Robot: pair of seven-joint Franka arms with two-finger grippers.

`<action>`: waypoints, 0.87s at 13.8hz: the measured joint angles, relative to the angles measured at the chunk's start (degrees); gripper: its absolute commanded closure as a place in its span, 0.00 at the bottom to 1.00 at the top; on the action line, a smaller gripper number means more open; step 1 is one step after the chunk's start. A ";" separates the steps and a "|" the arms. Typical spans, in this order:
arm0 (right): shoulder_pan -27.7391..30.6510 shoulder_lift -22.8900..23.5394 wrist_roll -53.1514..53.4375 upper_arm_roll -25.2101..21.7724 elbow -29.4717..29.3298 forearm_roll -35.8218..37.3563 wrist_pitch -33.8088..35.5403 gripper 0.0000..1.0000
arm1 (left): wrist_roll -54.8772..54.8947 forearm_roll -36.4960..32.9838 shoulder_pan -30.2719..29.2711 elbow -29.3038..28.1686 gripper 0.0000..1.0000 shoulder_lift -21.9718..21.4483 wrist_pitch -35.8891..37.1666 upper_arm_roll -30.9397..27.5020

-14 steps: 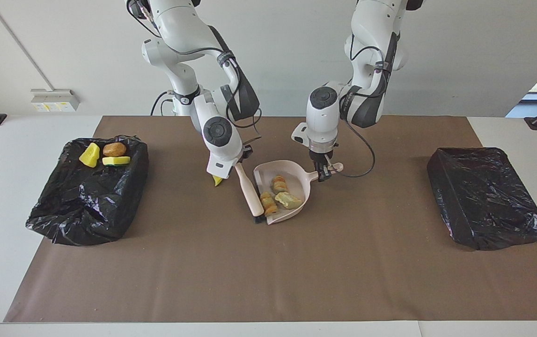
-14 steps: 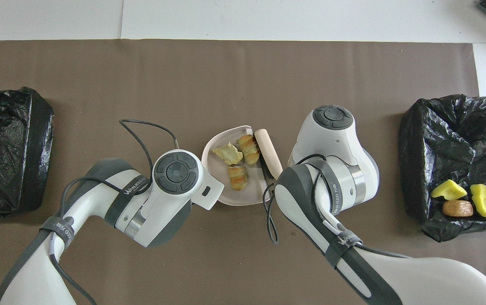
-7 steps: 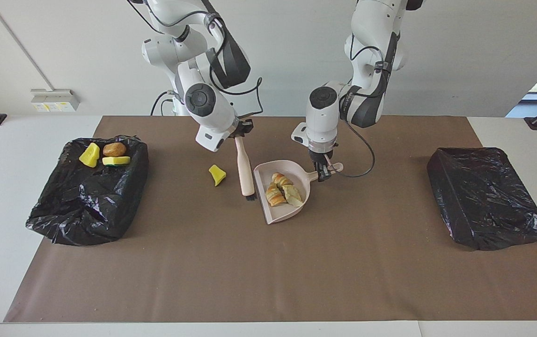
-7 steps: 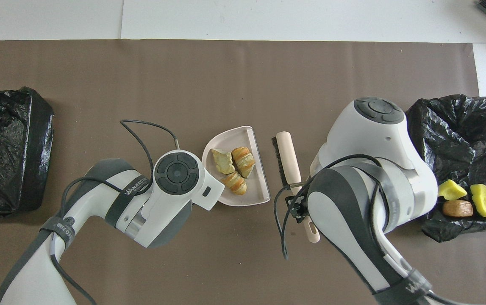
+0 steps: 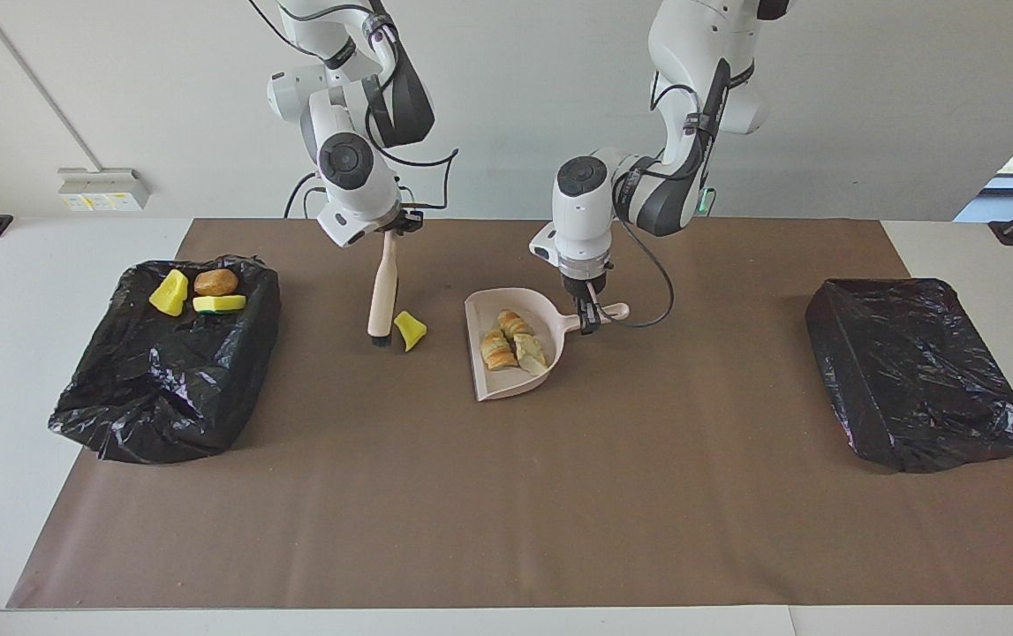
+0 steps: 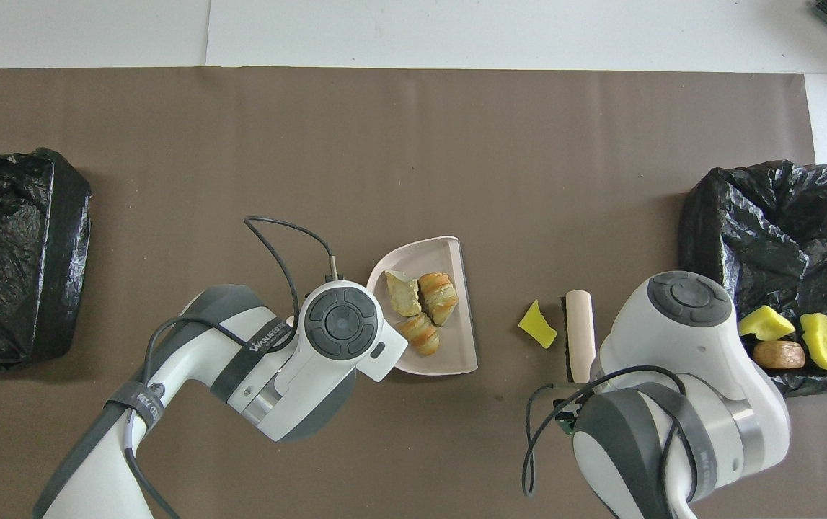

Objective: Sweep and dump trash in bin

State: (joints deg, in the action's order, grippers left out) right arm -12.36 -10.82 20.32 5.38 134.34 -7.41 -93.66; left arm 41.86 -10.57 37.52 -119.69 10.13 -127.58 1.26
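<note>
A brown-covered tabletop (image 5: 506, 495) is flanked by two black-lined bins, one (image 5: 166, 371) at the right arm's end, holding three pieces, and one (image 5: 917, 371) at the left arm's end. A pink dustpan (image 5: 493, 375), loaded with three bread-like lumps (image 5: 510, 344), is held by its handle in the clamped left tool (image 5: 590, 316). A brush (image 5: 381, 296) is gripped upright in the closed right tool (image 5: 393, 228), bristles just beside a yellow chunk (image 5: 410, 330). The stroke is judged best kept low, toward the pan's open lip.
</note>
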 measured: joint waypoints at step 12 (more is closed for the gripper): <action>-6.93 2.46 -10.59 0.89 6.40 -24.50 -16.87 1.00 | -0.43 -13.60 2.14 3.78 1.00 0.22 11.77 0.29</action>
State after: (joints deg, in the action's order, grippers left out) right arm -19.29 -8.36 9.73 6.26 140.74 -31.91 -110.53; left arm 41.43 -24.17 39.66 -115.91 10.35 -115.82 1.55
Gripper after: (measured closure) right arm 0.736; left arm 0.687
